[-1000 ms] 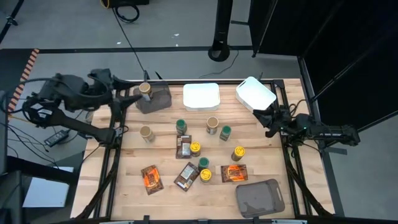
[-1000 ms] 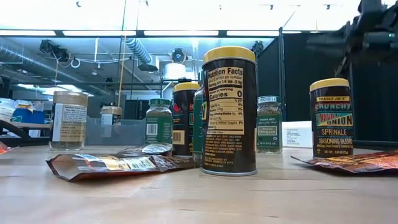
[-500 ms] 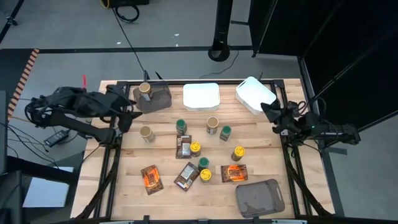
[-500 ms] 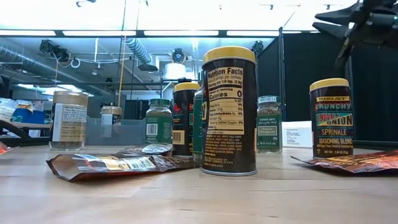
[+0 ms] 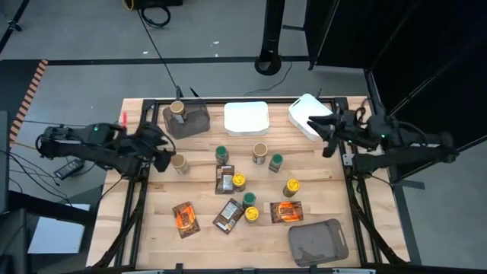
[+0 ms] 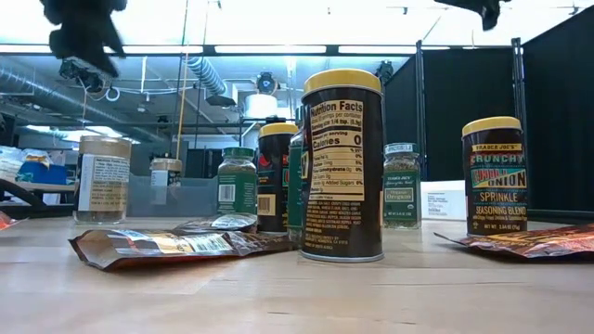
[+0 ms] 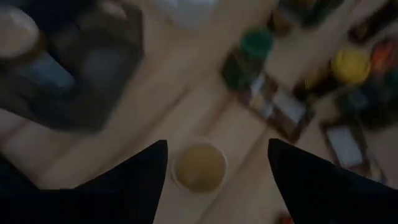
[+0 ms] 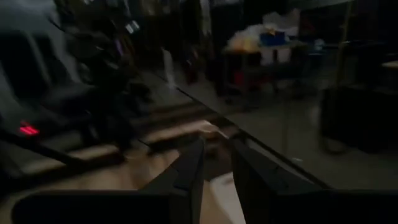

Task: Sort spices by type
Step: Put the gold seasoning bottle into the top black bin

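Fingers spread, the left hand (image 7: 214,171) is now hovering over a tan-lidded jar (image 5: 179,162) on the bench (image 5: 205,243), having left the bin (image 5: 190,122); the right hand (image 5: 326,135), nearly together, is rising.

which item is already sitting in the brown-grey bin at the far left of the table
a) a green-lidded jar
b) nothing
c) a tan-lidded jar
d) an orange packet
c: in the high view a tan-lidded jar stands inside the brown-grey bin at the far left of the table, while the orange and brown packets and the green-lidded jars all sit out on the tabletop.
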Action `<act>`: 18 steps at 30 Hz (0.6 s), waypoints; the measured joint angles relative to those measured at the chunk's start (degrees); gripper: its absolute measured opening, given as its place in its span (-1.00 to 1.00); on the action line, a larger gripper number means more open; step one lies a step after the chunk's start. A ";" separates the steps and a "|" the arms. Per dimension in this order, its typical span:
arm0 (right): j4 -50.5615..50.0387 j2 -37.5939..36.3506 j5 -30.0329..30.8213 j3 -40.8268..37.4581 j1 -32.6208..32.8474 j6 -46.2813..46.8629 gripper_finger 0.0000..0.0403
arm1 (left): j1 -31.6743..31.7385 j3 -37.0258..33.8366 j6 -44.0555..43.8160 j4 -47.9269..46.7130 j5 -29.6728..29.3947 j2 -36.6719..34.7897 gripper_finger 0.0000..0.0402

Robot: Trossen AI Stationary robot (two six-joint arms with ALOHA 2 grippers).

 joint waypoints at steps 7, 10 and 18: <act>-5.89 11.96 0.28 8.74 -1.82 -3.08 -0.55 | -0.02 -0.14 0.27 -3.99 9.57 7.65 0.40; -5.71 14.94 0.29 9.53 -2.33 -3.75 -0.55 | -0.02 -0.14 2.79 -5.29 10.35 10.15 0.40; -6.40 19.56 0.27 9.53 -4.69 0.15 -0.55 | 0.87 -0.12 6.45 -4.81 8.80 14.25 0.40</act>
